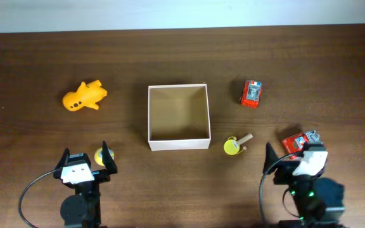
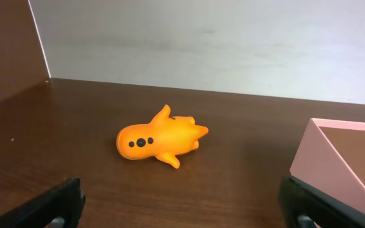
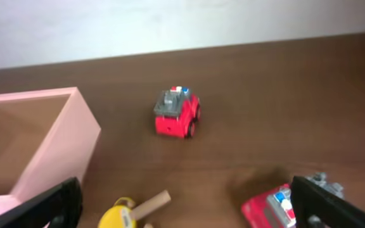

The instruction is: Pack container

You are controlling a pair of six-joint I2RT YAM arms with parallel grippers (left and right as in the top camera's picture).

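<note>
Square shallow white-walled cardboard container (image 1: pixel 178 144), centre of dark wooden counter (image 1: pixel 30 63), empty, apparently awaiting surrounding small coloured toys (image 1: pixel 84 96); left pincer (image 1: pixel 85 156) at 7 o'clock, right pincer (image 1: pixel 292 152) at 5, both spread apart, holding nothing.

Overhead view looks straight down on the whole worktop (image 1: pixel 30 50) from well above. Both wrist views sit low and close over the worktop, facing the far wall (image 2: pixel 201 38): left takes in the orange toy (image 2: pixel 160 140), right the red car (image 3: pixel 177 115). All three views share the box (image 1: pixel 178 144).
</note>
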